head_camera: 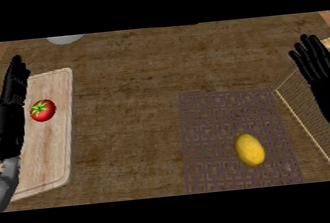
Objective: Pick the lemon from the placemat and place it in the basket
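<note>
Lying on the placemat (233,127), the lemon (249,149) sits toward the mat's near right part, long axis roughly front to back, nothing touching it. Mat is dark, woven, flat on the wooden counter (136,86). Basket (300,95) is just right of the mat, its wicker rim running along the mat's right edge; only part of it shows. Right hand (320,76) is right of the mat, over the basket side, fingers straight and spread, pointing up, holding nothing, well apart from the lemon. Left hand (8,106) is far left of the mat, at the view's edge, fingers straight and together, holding nothing. Cutting board (52,144) lies well left of the mat, beside the left hand. Tomato (43,110) rests on the board's far half. A grey round thing (65,39) shows partly at the far edge, left of the mat; can't tell what it is.
</note>
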### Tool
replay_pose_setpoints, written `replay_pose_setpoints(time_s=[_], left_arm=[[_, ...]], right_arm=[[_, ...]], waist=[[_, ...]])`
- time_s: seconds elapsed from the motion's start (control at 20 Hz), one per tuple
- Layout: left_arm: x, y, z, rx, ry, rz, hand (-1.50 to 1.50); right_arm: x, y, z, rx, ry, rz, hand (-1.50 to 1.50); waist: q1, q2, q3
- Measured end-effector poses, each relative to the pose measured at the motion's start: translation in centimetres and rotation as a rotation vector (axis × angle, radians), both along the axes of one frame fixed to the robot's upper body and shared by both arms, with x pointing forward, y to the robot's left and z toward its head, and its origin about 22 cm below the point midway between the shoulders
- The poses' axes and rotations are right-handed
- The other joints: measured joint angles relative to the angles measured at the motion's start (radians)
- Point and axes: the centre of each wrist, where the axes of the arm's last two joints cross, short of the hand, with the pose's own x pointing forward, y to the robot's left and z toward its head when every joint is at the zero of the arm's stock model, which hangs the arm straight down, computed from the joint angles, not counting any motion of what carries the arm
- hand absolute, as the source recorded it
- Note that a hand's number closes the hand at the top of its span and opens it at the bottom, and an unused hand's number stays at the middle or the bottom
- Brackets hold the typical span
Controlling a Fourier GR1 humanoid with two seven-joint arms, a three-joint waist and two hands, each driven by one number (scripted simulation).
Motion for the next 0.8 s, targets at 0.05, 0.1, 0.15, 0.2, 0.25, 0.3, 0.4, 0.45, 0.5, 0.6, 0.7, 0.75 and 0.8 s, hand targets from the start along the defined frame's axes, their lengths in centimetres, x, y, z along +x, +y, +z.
replay_pose_setpoints(time_s=[0.05,0.1,0.15,0.2,0.25,0.3,0.4,0.45,0.5,0.6,0.7,0.75,0.8], left_arm=[[0.1,0.1,0.2,-0.009,0.010,0.005,0.00],[0.2,0.1,-0.1,-0.027,0.032,0.005,0.00],[0.2,0.4,-0.3,-0.046,0.065,0.004,0.00],[0.1,0.3,-0.7,-0.067,0.101,0.002,0.00],[0.2,0.3,-1.0,-0.087,0.142,0.001,0.00],[0.1,0.4,-1.6,-0.109,0.185,0.003,0.00],[-0.1,-0.1,-2.7,-0.155,0.263,-0.011,0.00],[-0.1,0.0,-3.0,-0.173,0.296,-0.013,0.00],[0.0,0.1,-3.3,-0.190,0.325,-0.012,0.00],[-0.2,0.4,-4.0,-0.214,0.379,-0.010,0.00],[-0.2,0.5,-4.5,-0.238,0.413,-0.006,0.00],[-0.2,0.8,-4.6,-0.250,0.424,-0.005,0.00],[-0.2,1.0,-4.7,-0.256,0.434,-0.005,0.00]], right_arm=[[0.5,0.1,0.0,0.009,-0.008,0.019,1.50],[1.2,0.3,0.3,0.024,-0.022,0.054,1.50],[1.8,0.5,1.0,0.045,-0.038,0.099,1.50],[2.5,0.6,1.6,0.071,-0.060,0.148,1.50],[3.2,1.0,2.1,0.101,-0.085,0.202,1.50],[3.7,1.1,2.6,0.133,-0.110,0.258,1.50],[4.0,2.3,4.7,0.001,-0.201,0.426,-1.50],[3.9,3.2,5.2,-0.053,-0.240,0.506,-1.50],[3.6,4.3,5.4,-0.106,-0.281,0.567,-1.50],[2.6,6.8,4.8,-0.170,-0.348,0.648,-1.50],[1.2,9.3,3.2,-0.189,-0.395,0.677,-1.50],[0.2,10.4,2.8,-0.199,-0.413,0.678,-1.50],[-0.7,11.3,2.6,-0.215,-0.422,0.673,-1.50]], waist=[[-0.003,0.004,0.003],[-0.003,0.008,0.005],[-0.001,0.012,0.006],[0.004,0.016,0.008],[0.009,0.021,0.009],[0.014,0.027,0.011],[0.022,0.031,0.010],[0.020,0.031,0.010],[0.014,0.029,0.010],[0.003,0.025,0.010],[-0.008,0.021,0.011],[-0.013,0.019,0.010],[-0.018,0.018,0.010]])
